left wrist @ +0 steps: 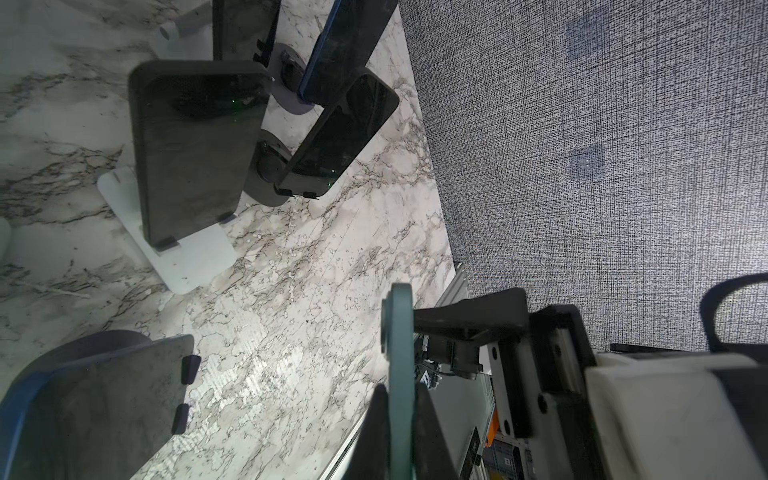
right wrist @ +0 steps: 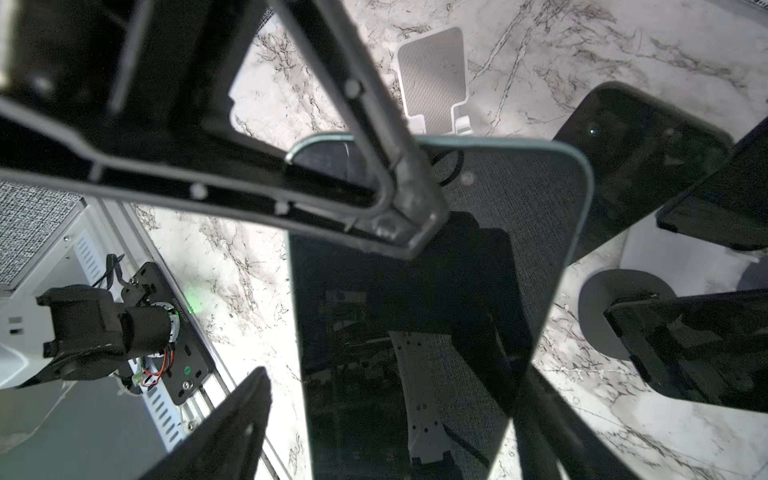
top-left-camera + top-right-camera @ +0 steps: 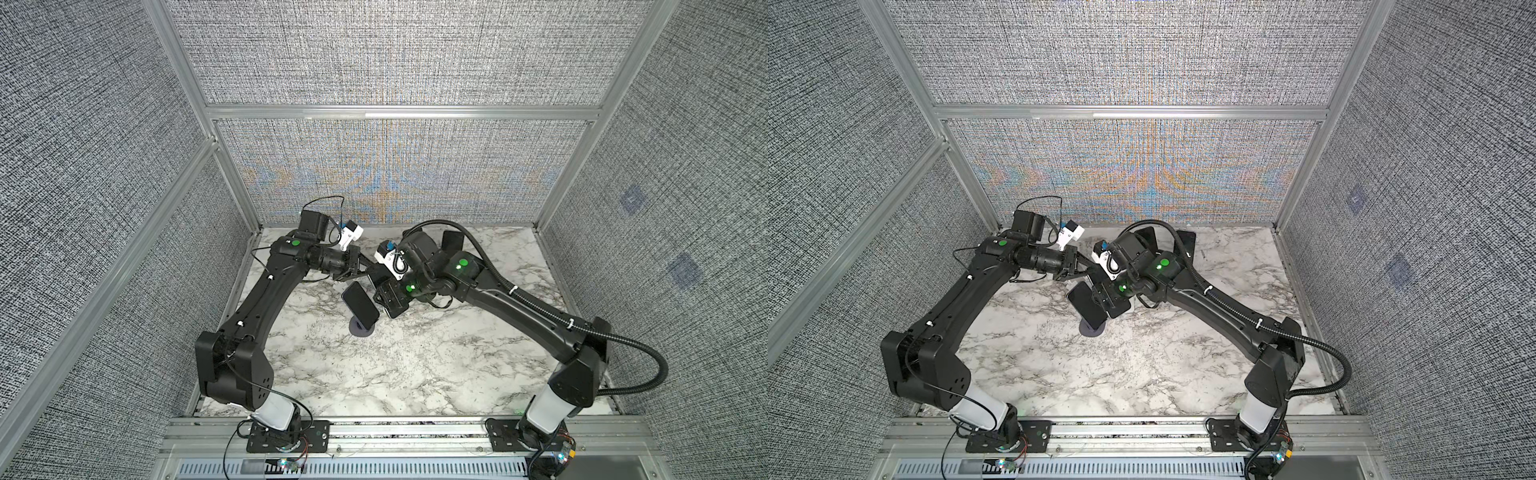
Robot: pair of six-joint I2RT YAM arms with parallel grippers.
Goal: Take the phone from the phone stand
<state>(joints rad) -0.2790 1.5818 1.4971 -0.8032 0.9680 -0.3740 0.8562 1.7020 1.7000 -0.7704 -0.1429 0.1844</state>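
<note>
In both top views the left gripper [image 3: 365, 270] and right gripper [image 3: 379, 287] meet over the rear middle of the table [image 3: 415, 365]. They are crowded just behind a black phone [image 3: 360, 305] on a round stand [image 3: 360, 329], and the front marble lies open.

Left wrist view: the teal-edged phone [image 1: 400, 374], seen edge-on, is clamped between the left fingers [image 1: 376, 432].

Right wrist view: the right fingers [image 2: 237, 428] stand apart, flanking its long edges, one clearly off the glass.

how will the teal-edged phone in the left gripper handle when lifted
Probably stiff: the teal-edged phone is a flat slab. Its glossy face looks slippery, and the left gripper pinches just a small part, so it may pivot.
</note>
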